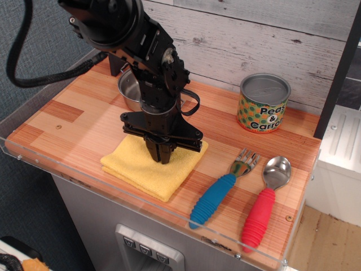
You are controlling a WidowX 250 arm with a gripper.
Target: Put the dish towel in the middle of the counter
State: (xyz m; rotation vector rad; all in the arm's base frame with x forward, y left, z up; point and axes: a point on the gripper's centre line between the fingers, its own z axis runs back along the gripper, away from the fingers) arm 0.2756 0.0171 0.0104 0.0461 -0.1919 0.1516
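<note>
The yellow folded dish towel point(135, 169) lies flat on the orange-brown wood-plank counter point(73, 113), near the front rim and a little left of centre. My black gripper point(163, 155) points straight down onto the towel's middle. Its fingers are pressed together and pinch the cloth at their tips. The arm hides the towel's back edge.
A steel pot point(131, 90) stands behind the arm at the back. A peas-and-carrots can point(263, 104) is at the back right. A blue-handled fork point(223, 189) and a red-handled spoon point(264, 203) lie at the front right. A clear acrylic rim point(141, 197) edges the counter.
</note>
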